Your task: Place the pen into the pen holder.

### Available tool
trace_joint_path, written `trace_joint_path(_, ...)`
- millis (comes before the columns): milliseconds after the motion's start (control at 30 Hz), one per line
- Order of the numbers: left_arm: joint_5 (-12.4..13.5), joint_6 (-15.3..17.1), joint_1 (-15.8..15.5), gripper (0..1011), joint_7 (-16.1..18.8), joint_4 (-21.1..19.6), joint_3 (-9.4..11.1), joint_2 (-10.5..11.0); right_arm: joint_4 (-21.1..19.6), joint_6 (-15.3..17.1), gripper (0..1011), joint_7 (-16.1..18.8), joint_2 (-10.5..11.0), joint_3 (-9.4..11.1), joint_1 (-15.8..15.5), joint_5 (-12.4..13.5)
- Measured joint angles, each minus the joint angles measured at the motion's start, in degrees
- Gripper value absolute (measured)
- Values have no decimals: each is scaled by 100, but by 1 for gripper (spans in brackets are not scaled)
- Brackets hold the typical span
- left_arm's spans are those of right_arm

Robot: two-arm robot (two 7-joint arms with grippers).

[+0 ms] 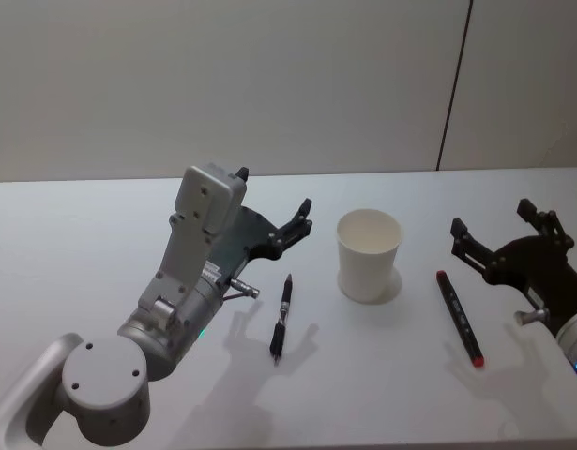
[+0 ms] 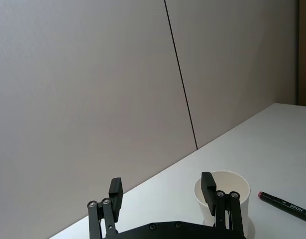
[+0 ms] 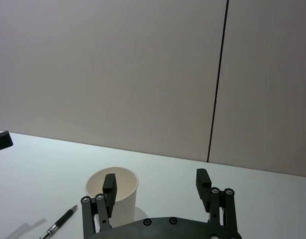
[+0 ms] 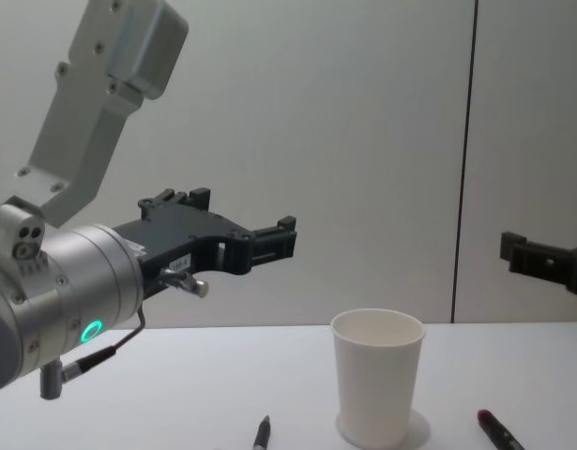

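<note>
Presently both arms are raised above the white worktop (image 1: 100, 244), neither touching anything on it. The left end effector (image 1: 274, 190) hangs over the left half of the worktop, toward the far edge, its two black fingers spread wide with nothing between them. The right end effector (image 1: 490, 216) hangs near the right edge, likewise wide open and empty. In the chest view both sit well above the cup's rim.

The pen holder (image 1: 368, 272), a plain white paper cup, stands upright and empty about midway between the two end effectors, set back from the far edge.

A black pen (image 1: 281, 319) lies flat on the worktop to the left of the cup and nearer the front. It is near the cup without touching it and runs roughly from far to near. A black marker (image 1: 459, 317) with red at both ends lies flat on the cup's right side, close to it but apart. It is slanted so its nearer end points toward the right edge.
</note>
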Motion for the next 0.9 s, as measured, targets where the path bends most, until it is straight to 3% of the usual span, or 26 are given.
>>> trace_joint_path(233, 0, 0, 0, 1004, 0, 0, 0, 0, 62, 212, 1001, -53, -68, 25, 134, 69)
trace_joint_path(433, 0, 0, 0, 1004, 0, 0, 0, 0, 200, 587, 1002, -144, -162, 47, 322, 136)
trace_joint_path(900, 0, 0, 0, 1004, 0, 0, 0, 0, 711, 1735, 1001, -361, -468, 2, 856, 99)
